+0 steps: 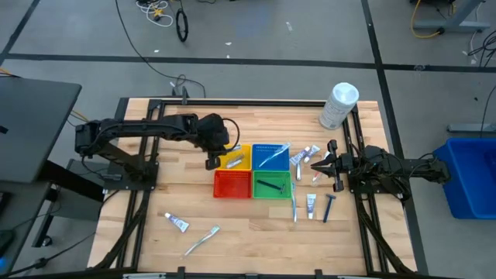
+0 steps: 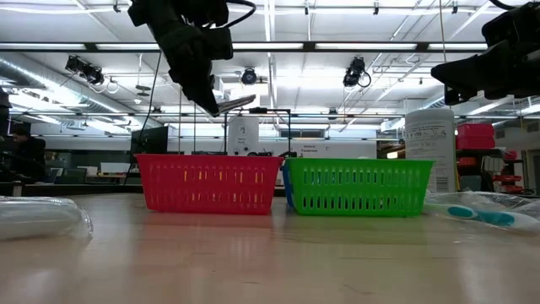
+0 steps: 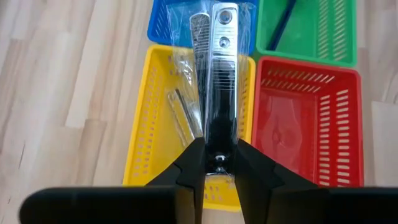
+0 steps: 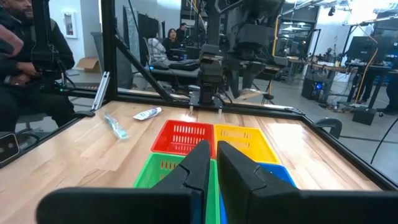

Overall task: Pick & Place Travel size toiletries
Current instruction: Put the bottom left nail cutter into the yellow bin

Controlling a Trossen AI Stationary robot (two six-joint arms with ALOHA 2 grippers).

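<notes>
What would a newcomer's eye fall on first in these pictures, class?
First, the four bright baskets in a block mid-table: yellow basket, blue basket, red basket and green basket. Next, the left claw above the yellow one, shut on a silvery packet. Then the loose toiletries on the wood between the baskets and the shut right claw, and the white container at the far edge.

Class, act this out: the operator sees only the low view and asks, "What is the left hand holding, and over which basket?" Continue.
Observer: The left hand grips a silvery packet over a yellow basket, hidden behind your red basket.
Operator: Is the yellow one empty?
Observer: No, clear-wrapped items lie inside.
Operator: And the right hand?
Observer: The right hand is shut and empty, to the right of the baskets.
</notes>
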